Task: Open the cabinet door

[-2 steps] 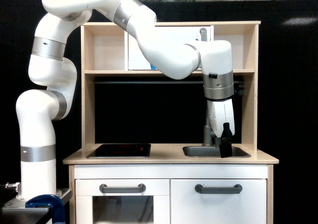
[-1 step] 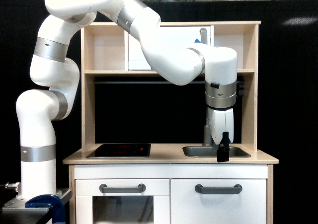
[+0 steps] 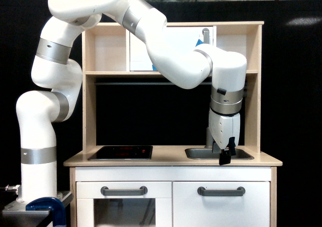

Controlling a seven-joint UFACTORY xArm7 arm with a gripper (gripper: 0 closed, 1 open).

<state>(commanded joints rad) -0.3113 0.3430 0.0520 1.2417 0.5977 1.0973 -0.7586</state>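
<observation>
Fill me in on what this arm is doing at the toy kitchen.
The white arm has its gripper hanging over the front edge of the countertop, beside the sink. Directly below is the cabinet door, shut, its dark bar handle untouched. Nothing is held; whether the jaws are open is unclear from this view.

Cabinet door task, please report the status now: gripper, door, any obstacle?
Gripper above the counter front edge, by the sink, holding nothing; jaw state unclear. Cabinet door shut, handle untouched. Nothing blocking the handle.
</observation>
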